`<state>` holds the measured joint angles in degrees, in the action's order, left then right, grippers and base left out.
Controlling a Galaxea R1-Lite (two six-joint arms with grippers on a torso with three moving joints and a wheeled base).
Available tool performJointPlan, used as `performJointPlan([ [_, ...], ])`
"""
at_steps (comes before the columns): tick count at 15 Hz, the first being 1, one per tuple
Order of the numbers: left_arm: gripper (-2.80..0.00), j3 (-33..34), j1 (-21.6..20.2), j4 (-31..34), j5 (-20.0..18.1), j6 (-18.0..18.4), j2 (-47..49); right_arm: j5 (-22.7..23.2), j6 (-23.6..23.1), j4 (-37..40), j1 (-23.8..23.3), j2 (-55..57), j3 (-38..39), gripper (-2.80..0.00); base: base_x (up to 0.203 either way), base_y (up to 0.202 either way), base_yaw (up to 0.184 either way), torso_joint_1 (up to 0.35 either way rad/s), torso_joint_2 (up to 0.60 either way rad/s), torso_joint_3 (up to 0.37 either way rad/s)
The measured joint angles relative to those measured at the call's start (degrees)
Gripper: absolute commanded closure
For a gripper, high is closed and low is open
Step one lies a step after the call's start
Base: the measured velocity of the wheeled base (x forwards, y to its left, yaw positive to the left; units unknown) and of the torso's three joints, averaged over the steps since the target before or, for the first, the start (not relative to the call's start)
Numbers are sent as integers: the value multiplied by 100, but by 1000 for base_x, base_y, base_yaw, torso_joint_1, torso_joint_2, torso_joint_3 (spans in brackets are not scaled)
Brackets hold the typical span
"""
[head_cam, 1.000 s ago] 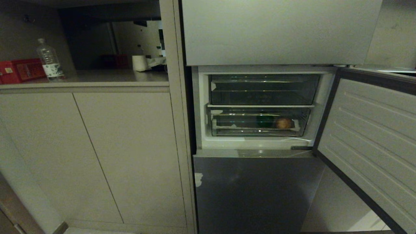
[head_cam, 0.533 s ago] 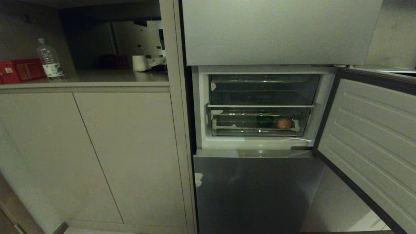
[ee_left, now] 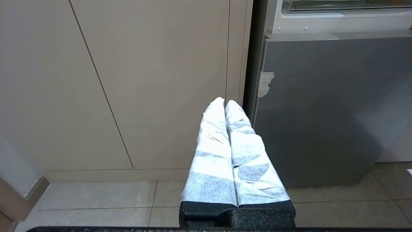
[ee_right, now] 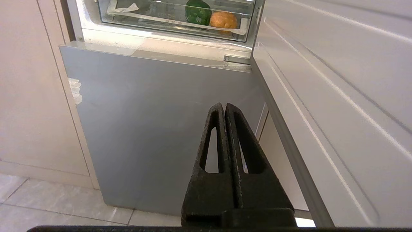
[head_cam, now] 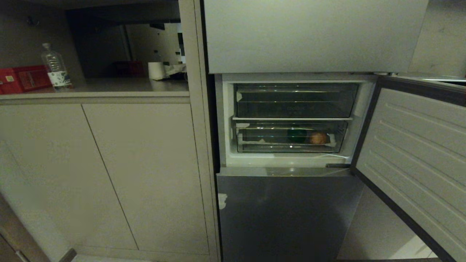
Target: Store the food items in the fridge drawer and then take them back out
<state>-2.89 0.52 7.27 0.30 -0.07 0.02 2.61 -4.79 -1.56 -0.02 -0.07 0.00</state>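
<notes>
The fridge drawer, clear plastic with white tape scraps at its front corners, sits pushed in on the lower level of the open fridge compartment. Inside it lie the food items: a dark green one and, to its right, a smaller tan one. The right wrist view shows the same drawer with the green item and the tan item. My right gripper is shut and empty, low before the grey lower fridge door. My left gripper, tape-wrapped, is shut and empty, facing the cabinet. Neither arm shows in the head view.
A darker tray sits above the drawer. The compartment's door stands open to the right. The grey lower door is closed. To the left are beige cabinet doors, and a counter holds a water bottle and a red box.
</notes>
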Motion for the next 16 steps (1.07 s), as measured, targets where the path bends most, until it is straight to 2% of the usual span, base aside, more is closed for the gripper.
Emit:
performJointPlan([
  [2, 0, -2, 0, 0, 0, -15, 0, 0, 0, 5, 0, -4, 0, 0, -62, 0, -2, 10, 4, 0],
  [16, 0, -6, 0, -2, 1, -17, 0, -19, -6, 13, 2, -6, 0, 0, -192, 0, 1, 2, 1, 1],
])
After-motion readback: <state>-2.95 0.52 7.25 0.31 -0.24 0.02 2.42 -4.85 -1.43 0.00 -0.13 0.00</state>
